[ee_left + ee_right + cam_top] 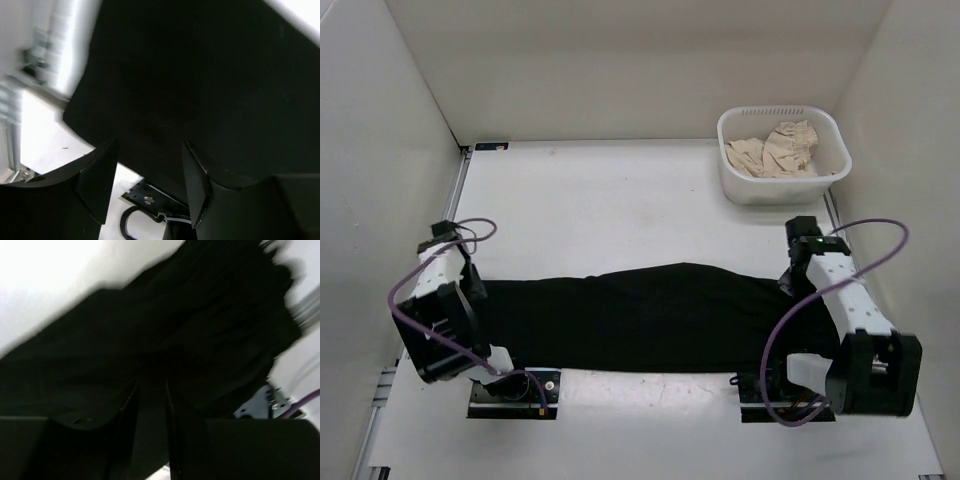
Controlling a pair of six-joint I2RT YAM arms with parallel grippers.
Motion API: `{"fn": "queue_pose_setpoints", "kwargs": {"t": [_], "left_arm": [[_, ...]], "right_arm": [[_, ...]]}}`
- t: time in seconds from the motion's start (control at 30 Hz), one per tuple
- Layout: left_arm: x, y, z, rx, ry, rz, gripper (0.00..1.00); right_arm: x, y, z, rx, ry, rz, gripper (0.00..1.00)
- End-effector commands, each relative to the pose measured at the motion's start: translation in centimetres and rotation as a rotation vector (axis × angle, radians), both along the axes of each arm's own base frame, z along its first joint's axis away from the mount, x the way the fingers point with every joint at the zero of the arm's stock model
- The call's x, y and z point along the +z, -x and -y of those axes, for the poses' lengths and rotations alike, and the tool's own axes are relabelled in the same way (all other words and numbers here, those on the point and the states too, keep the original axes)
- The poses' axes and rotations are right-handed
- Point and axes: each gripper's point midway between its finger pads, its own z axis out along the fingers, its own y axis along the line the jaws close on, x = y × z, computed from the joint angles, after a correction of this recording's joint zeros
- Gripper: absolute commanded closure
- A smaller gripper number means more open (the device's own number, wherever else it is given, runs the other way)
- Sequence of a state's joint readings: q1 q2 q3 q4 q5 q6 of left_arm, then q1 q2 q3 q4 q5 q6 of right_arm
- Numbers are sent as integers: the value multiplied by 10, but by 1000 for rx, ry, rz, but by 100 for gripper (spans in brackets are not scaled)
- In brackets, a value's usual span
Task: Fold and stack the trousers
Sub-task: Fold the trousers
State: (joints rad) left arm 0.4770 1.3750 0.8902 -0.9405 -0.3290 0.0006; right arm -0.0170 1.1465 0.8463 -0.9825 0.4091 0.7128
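Observation:
The black trousers [640,315] lie flat and stretched left to right across the near half of the table. My left gripper [478,290] hovers over their left end. In the left wrist view it [147,172] stands open with nothing between its fingers, and the trousers [200,75] fill the view beyond. My right gripper [788,280] is over the trousers' right end. In the blurred right wrist view it [151,410] shows a narrow gap between the jaws, with the dark trousers [200,315] behind and no cloth clearly pinched.
A white basket [780,190] at the back right holds a beige garment [778,150]. White walls close in the table on the left, back and right. The arms' black base plates [515,395] [770,405] sit at the near edge, just in front of the trousers.

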Motion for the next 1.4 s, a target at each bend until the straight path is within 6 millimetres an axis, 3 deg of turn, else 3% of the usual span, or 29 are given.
{"fn": "queue_pose_setpoints", "kwargs": {"t": [0.0, 0.13, 0.27, 0.33, 0.37, 0.4, 0.43, 0.47, 0.53, 0.6, 0.73, 0.8, 0.87, 0.93, 0.97, 1.03, 1.07, 1.17, 1.27, 1.33, 1.37], "left_arm": [[-23, -1, 4, -55, -36, -64, 38], [-48, -10, 4, -80, -18, -131, 43], [-66, -26, -2, -89, -13, -168, 46], [-66, -46, -7, -99, -24, -145, 47], [-72, -51, -7, -101, -8, -154, 49], [-71, -62, -6, -113, -4, -139, 50], [-66, -85, -5, -119, 24, -72, 50], [-66, -95, -4, -123, 42, -53, 50], [-56, -124, -7, -138, 43, 14, 50], [-59, -133, -2, -162, 47, 4, 50], [-63, -138, 3, -180, 51, -14, 50], [-64, -137, 5, -182, 66, -22, 49], [-67, -127, 8, -180, 81, -59, 47], [-66, -118, 12, -181, 96, -71, 44], [-69, -109, 15, -181, 103, -88, 43], [-64, -105, 17, -181, 99, -78, 41], [-64, -101, 18, -181, 100, -81, 41], [-61, -103, 19, -182, 104, -68, 40], [-61, -100, 24, -185, 131, -68, 38], [-61, -98, 28, -188, 148, -61, 38], [-61, -94, 31, -189, 163, -65, 38]], "right_arm": [[-29, -10, -36, 26, -123, -17, 69], [-67, -22, -34, 9, -119, -129, 73], [-89, -44, -28, -5, -117, -202, 74], [-97, -57, -20, -19, -81, -220, 74], [-89, -82, -17, -19, -65, -164, 74], [-86, -93, -13, -21, -43, -148, 74], [-87, -103, -5, -27, 3, -147, 74], [-75, -127, -2, -22, 23, -93, 74], [-75, -145, 5, -37, 34, -87, 74], [-68, -173, 14, -39, 37, -54, 74], [-61, -199, 9, 14, 7, -31, 73], [-63, -196, 2, 45, -32, -47, 71], [-47, -196, -3, 77, -57, -18, 64], [-35, -189, -9, 129, -83, -3, 46], [-14, -187, -10, 148, -83, 49, 37], [3, -170, -6, 171, -72, 62, 14], [30, -165, -4, 170, -52, 130, 7], [65, -132, 9, 120, -34, 188, 1], [58, -89, 20, -33, -86, 154, 1], [41, -65, 23, -106, -134, 98, 1], [21, -49, 16, -129, -177, 63, 1]]}}
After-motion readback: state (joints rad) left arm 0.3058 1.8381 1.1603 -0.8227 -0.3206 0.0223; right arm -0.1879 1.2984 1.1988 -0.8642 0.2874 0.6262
